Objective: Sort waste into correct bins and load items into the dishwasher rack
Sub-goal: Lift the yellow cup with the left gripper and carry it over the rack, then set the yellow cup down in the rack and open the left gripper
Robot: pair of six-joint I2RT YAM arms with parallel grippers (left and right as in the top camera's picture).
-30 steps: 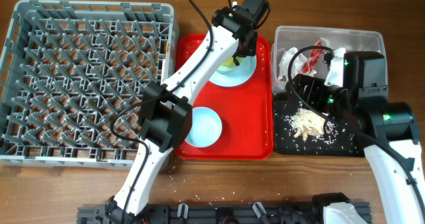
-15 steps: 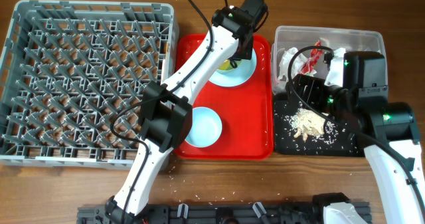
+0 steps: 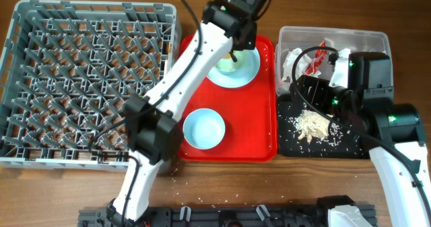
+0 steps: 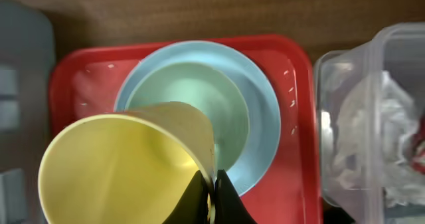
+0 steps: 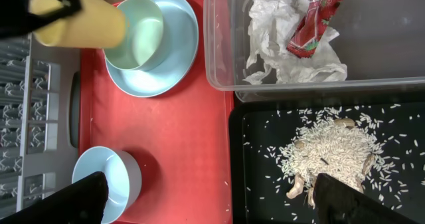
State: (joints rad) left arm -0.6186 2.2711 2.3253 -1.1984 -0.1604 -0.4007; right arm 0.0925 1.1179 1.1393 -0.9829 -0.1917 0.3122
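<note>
Left pincer (image 4: pixel 211 189): clenched on the wall of the yellow cup (image 4: pixel 126 167) at its rim, one finger inside and one outside.
Cup's place: tilted over the far end of the red tray (image 4: pixel 80 84), just beside the bowl (image 4: pixel 199 98) that sits on the pale blue plate (image 4: pixel 265 124). I cannot tell whether it touches that bowl.
Cup's handling: probably light, thin-walled and smooth. A rim pinch could let it swing or slip, so it wants a steady carry.
Destination: the grey rack (image 3: pixel 87 8), left of the tray.
Right pincer (image 5: pixel 209 191): released, jaws wide, hovering over the black tray (image 5: pixel 259 204) that holds the scraps (image 5: pixel 332 151).
Waste: the napkin (image 5: pixel 279 24) and red wrapper (image 5: pixel 319 11) lie in the clear tub (image 5: pixel 299 90).
Left to load: a second bowl (image 3: pixel 204 128) at the tray's near end, best taken by its rim. The flat plate looks harder to get under.
</note>
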